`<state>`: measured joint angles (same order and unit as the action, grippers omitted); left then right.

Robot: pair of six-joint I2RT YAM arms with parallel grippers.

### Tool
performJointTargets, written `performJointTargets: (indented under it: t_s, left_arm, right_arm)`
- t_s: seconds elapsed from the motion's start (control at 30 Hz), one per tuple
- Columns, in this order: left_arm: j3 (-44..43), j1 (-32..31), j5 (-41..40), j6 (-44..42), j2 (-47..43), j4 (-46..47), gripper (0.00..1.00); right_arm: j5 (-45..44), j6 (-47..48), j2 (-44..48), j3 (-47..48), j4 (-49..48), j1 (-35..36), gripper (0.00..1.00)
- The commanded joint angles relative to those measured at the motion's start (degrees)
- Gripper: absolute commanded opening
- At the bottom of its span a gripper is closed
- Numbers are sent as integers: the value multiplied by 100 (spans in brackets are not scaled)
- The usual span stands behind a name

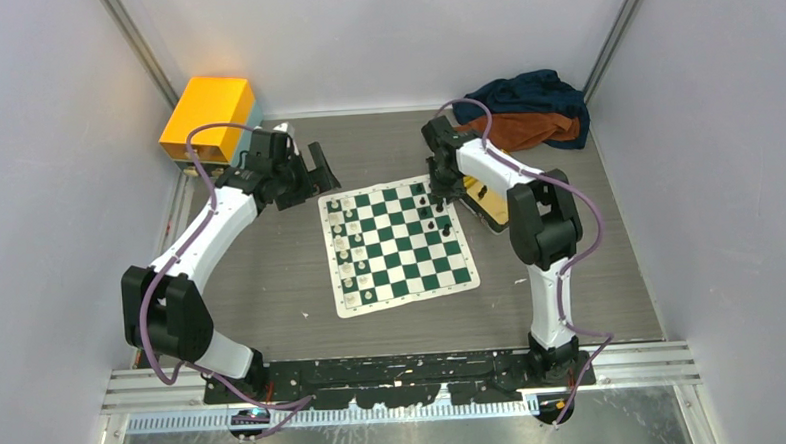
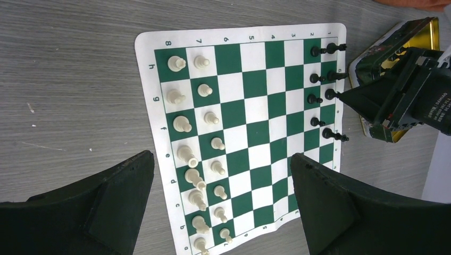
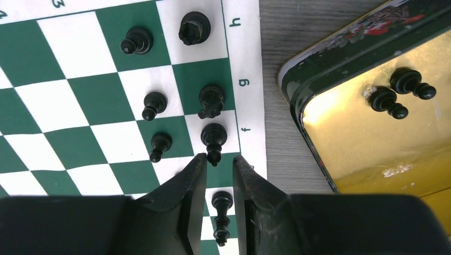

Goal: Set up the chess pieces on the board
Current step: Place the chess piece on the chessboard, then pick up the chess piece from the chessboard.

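The board (image 1: 398,244) (image 2: 255,85) (image 3: 80,101) lies flat mid-table. Cream-white chess pieces (image 1: 348,246) (image 2: 186,154) fill its two left columns. Black chess pieces (image 1: 430,208) (image 2: 319,98) (image 3: 213,135) stand along its far right edge. My right gripper (image 1: 438,195) (image 3: 219,157) hangs over that edge, open by a narrow gap. One black piece (image 3: 222,212) stands on the board between its fingers, touching neither. My left gripper (image 1: 317,175) (image 2: 222,155) is wide open and holds nothing, above the table by the board's far left corner.
A shallow gold tin (image 1: 488,203) (image 2: 367,64) (image 3: 345,127) lies just right of the board, with two black pieces (image 3: 401,90) lying in it. An orange box (image 1: 209,115) sits at the far left and a heap of cloth (image 1: 524,111) at the far right.
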<state>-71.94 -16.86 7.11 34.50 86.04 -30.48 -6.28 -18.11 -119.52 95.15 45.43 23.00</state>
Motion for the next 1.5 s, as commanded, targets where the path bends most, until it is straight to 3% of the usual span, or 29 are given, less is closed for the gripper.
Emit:
performJointTargets:
  t_s: [0.0, 0.27, 0.77, 1.47]
  left_arm:
    - [-249, -19, -1, 28, -24, 174, 100]
    - [-213, -19, 0, 37, -58, 172, 100]
    - [-136, -19, -8, 44, -140, 150, 100]
    - [-118, -27, 0, 3, -133, 130, 100]
  right_arm:
    - [29, 47, 575, 210, 22, 26, 31]
    - [14, 21, 910, -75, 25, 128, 31]
    - [26, -132, 1941, -1478, -203, 372, 34]
    - [110, -199, 1762, -1781, -471, 393, 34]
